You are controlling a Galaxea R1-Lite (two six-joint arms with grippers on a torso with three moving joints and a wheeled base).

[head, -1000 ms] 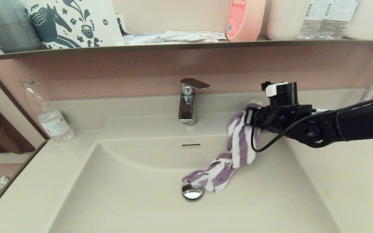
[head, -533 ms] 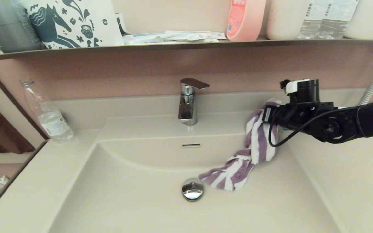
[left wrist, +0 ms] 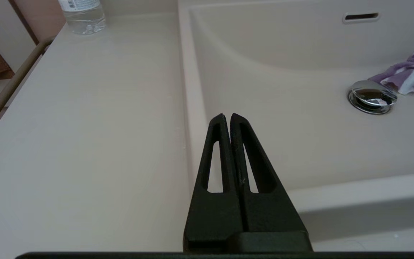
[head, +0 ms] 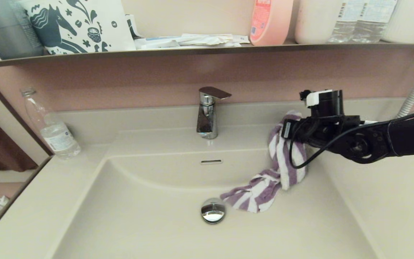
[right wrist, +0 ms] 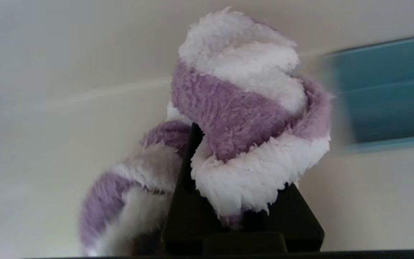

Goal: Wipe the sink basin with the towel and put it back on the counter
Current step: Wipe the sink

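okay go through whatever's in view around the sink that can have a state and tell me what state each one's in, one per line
towel: bunched, held at its upper end, lower end trailing on the basin floor beside the drain plug
right gripper: shut on the towel, above the basin's right side
left gripper: shut, empty, over the basin's left rim
sink basin: no water seen
drain plug: uncovered
faucet: not running

My head looks down on the sink basin [head: 138, 223]; my left wrist camera skims its left rim, sharing the drain plug [left wrist: 371, 96].
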